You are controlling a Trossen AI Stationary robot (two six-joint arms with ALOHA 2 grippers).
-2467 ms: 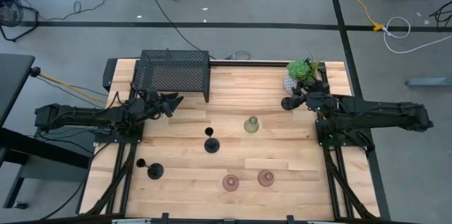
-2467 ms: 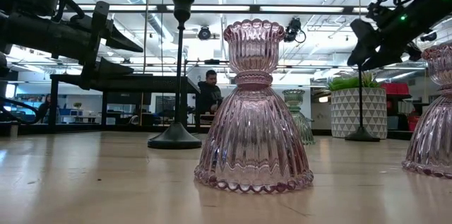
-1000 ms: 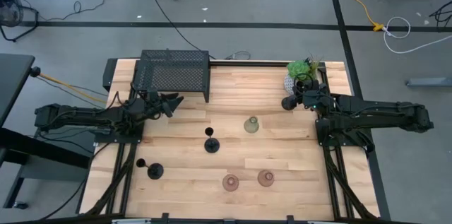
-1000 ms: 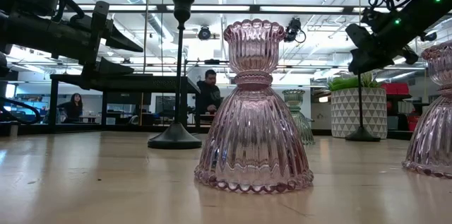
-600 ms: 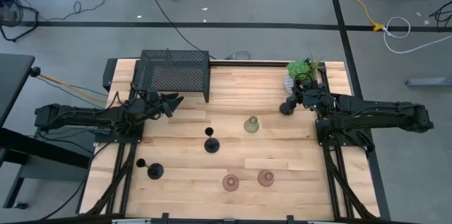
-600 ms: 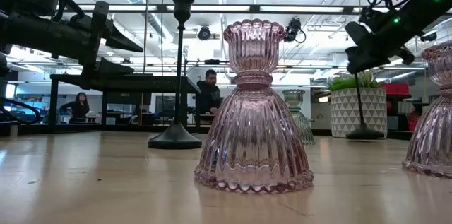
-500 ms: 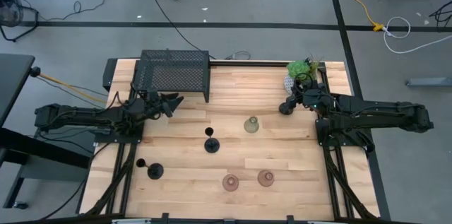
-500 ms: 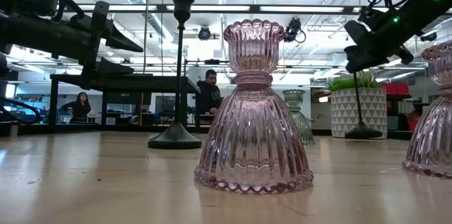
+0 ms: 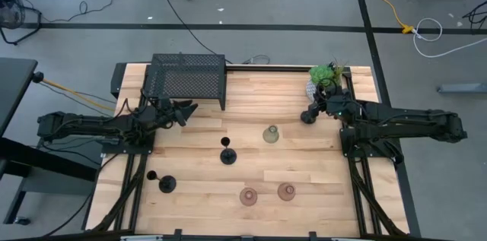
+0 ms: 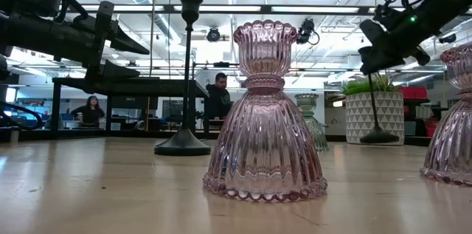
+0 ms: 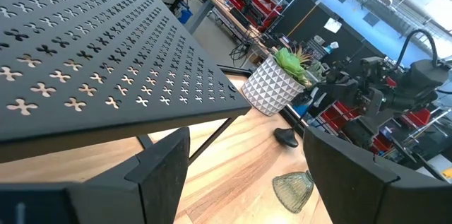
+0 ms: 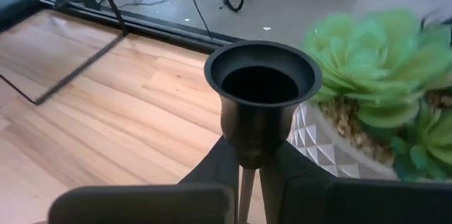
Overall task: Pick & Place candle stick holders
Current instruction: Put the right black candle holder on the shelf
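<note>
My right gripper (image 9: 323,107) is shut on a black candle stick holder (image 9: 308,115) at the table's far right, beside the plant. Its round base (image 10: 380,137) shows low in the low view. Two more black holders (image 9: 227,154) (image 9: 166,184) stand on their round bases at the middle and near left. A pale green glass holder (image 9: 271,134) and two pinkish ones (image 9: 248,195) (image 9: 286,191) stand on their wide bottoms. My left gripper (image 9: 183,110) waits open beside the mesh box, with nothing between its fingers. My right gripper pinches the thin stem (image 12: 245,181) of the black holder between its two fingers (image 12: 217,171), just under the cup (image 12: 261,86). It comes from the table's right side, slanting down, across the stem. The holder stays roughly upright; I cannot tell whether its base touches the table.
A green plant in a white pot (image 9: 325,77) stands right behind the held holder. The black mesh box (image 9: 187,78) stands on thin legs at the far left, close to my left gripper. Bare wood lies between the box and the plant.
My right gripper has closed in on the black holder's stem and taken hold under the cup. The holder's base has shifted a little toward the table's near edge and away from the plant pot.
</note>
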